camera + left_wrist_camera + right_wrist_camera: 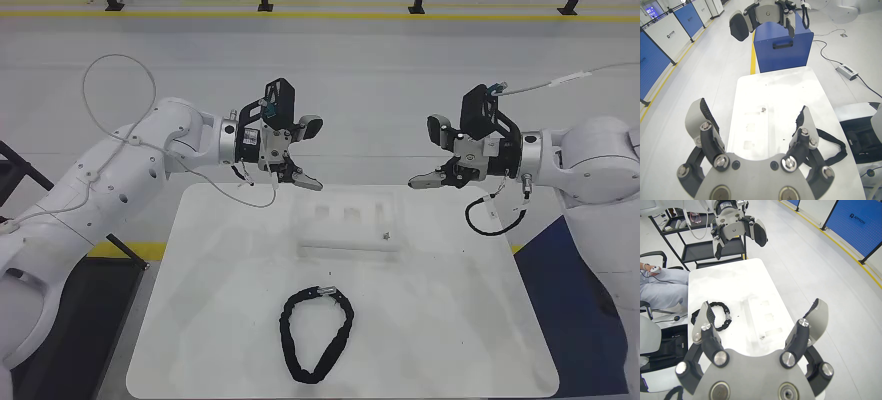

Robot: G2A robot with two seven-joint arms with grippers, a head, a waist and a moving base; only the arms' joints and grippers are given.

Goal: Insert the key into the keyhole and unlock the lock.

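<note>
Since neither gripper held anything, I judged the task not yet begun. Noted the left gripper (pixel 308 155) above the far left edge of the table (pixel 220 300), jaws spread wide with nothing between them. The right gripper (pixel 428 153) mirrored it above the far right edge, likewise spread and empty. Both hung well apart from the work.

The key (pixel 385 236) was small and dark, too small to make out its teeth. It lay on the top face of a white block (pixel 345 243), near the corner on the robot's right, beside the last of three shallow rectangular recesses.

The lock (pixel 317 335) lay flat on the table nearer the robot, apart from the block. It was a closed loop in a black, ribbed, fabric-like sleeve, its ends meeting at a short silvery cylinder (pixel 325 291). Where the keyhole sat could not be told.

Left to do, by my reading: pick up the key, steady the lock, insert, turn — all of it.

The table top was white, smooth and glossy with rounded corners, and the block was hardly distinct from it. The finger pads (pixel 708 111) were black and finely ridged, backed by grey shells. The sleeve would probably give under a grip, and the key — thin and lying flat — looked awkward to lift.
</note>
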